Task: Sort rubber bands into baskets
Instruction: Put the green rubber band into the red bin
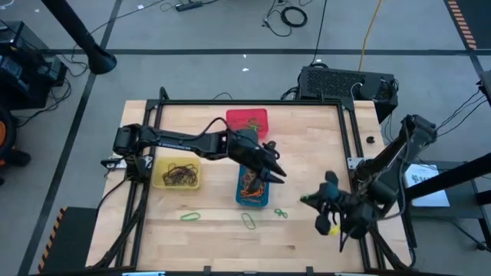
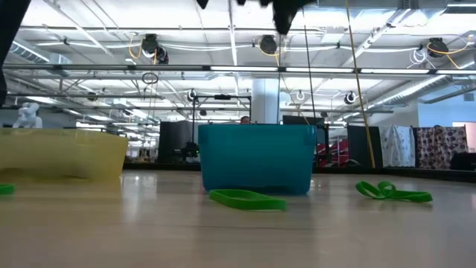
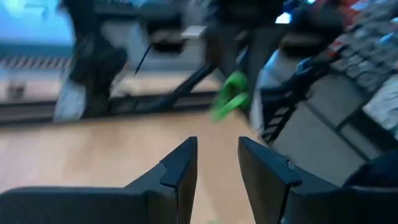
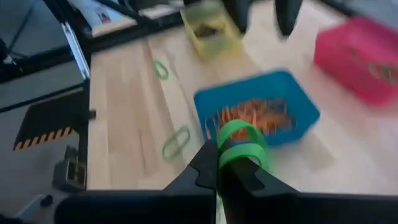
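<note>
Three baskets stand on the wooden table: a red one (image 1: 247, 121) at the back, a blue one (image 1: 253, 188) holding orange rubber bands (image 4: 255, 115), and a yellow one (image 1: 176, 172) holding dark bands. Loose green rubber bands (image 1: 189, 217) (image 1: 249, 221) (image 1: 281, 213) lie flat near the front edge. My left gripper (image 1: 275, 170) hovers open over the blue basket's right rim, with nothing between its fingers (image 3: 180, 165). My right gripper (image 1: 311, 201) is raised to the right of the blue basket and is shut on a green rubber band (image 4: 242, 140). My right gripper pinches the green band by one end of its loop (image 4: 231, 154) between its two fingertips. The fingers slant downward from the table's right side. The rest of the loop sticks out past the fingertips, lifted clear of the table.
A dark metal frame (image 1: 347, 130) runs around the tabletop. A black box (image 1: 345, 83) sits beyond the far right corner, and papers (image 1: 426, 180) lie off the right edge. Bare wood lies along the front and between the yellow and blue baskets.
</note>
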You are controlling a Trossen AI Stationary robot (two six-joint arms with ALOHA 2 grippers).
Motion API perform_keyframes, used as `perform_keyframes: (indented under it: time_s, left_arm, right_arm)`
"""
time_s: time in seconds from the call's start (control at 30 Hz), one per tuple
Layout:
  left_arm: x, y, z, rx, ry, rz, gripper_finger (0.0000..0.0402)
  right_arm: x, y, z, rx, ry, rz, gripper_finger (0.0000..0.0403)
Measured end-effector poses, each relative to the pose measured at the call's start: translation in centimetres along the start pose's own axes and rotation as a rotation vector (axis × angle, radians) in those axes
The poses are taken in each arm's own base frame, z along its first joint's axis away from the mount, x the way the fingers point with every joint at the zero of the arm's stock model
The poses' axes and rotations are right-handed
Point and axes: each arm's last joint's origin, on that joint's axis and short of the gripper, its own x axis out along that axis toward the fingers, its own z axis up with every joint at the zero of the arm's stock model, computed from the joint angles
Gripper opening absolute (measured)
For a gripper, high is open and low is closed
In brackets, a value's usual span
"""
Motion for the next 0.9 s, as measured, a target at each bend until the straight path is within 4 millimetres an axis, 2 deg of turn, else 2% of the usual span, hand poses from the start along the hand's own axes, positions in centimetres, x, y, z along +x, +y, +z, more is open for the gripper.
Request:
perform_keyframes:
  time_s: [0.3,0.47,0.7,0.9]
  left_arm:
    - [0.2,-0.4,0.2,0.011,-0.019,-0.060,0.0123]
    - [0.4,-1.0,0.2,-0.005,-0.020,-0.090,0.0123]
    - [0.5,-1.0,0.2,-0.005,-0.022,-0.091,0.0123]
    - [0.5,-1.4,0.1,-0.006,-0.013,-0.125,0.0123]
  right_arm:
    - [1.6,-0.1,3.6,-0.119,-0.149,0.025,0.0000]
    - [2.4,-0.3,4.8,-0.143,-0.153,0.065,0.0000]
    - [3.6,-0.3,5.2,-0.128,-0.058,0.190,0.0000]
    - [3.8,-0.4,5.2,-0.092,-0.053,0.182,0.0000]
